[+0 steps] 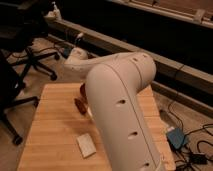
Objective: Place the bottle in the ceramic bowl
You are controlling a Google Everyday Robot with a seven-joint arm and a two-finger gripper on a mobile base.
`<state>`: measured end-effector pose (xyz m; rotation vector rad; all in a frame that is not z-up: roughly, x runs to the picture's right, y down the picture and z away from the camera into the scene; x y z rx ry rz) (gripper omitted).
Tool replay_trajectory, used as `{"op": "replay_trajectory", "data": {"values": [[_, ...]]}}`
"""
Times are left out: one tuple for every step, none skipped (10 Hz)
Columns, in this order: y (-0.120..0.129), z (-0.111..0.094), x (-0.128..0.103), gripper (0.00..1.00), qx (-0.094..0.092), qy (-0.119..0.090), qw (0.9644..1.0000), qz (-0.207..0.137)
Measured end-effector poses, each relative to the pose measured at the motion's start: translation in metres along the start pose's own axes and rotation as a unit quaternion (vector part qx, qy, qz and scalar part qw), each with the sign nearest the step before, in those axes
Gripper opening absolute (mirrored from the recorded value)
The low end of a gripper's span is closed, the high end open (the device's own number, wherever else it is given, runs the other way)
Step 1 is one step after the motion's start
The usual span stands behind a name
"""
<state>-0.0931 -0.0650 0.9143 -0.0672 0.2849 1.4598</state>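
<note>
Pincer hidden; block (86, 145) on table (52, 125), left of arm (120, 110).

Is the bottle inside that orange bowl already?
Cannot tell. The robot arm hides the bottle, the gripper and most of the ceramic bowl; only its reddish edge shows on the table.

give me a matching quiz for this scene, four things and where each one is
Things:
1. pale block
2. office chair
3. blue box
4. ceramic bowl

Places:
a. on the floor to the right of the table
b. on the floor to the left of the table
c. on the table's near part, in the open
d. on the table, mostly hidden behind the robot arm

Pairs: 1-c, 2-b, 3-a, 4-d

The end effector is out of sight behind the arm.
</note>
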Motion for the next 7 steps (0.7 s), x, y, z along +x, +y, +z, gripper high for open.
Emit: {"op": "replay_trajectory", "data": {"values": [[0.001, -0.004, 0.002, 0.80, -0.001, -0.002, 1.0000, 0.000], [0.002, -0.009, 0.003, 0.80, -0.004, -0.005, 1.0000, 0.003], [0.004, -0.019, 0.003, 0.80, -0.009, -0.010, 0.9999, 0.007], [0.004, -0.028, 0.003, 0.80, -0.014, -0.014, 0.9998, 0.010], [0.001, -0.041, 0.000, 0.80, -0.021, -0.019, 0.9995, 0.016], [-0.005, -0.060, -0.001, 0.80, -0.030, -0.023, 0.9990, 0.023], [-0.014, -0.077, -0.002, 0.80, -0.036, -0.024, 0.9985, 0.033]]}}
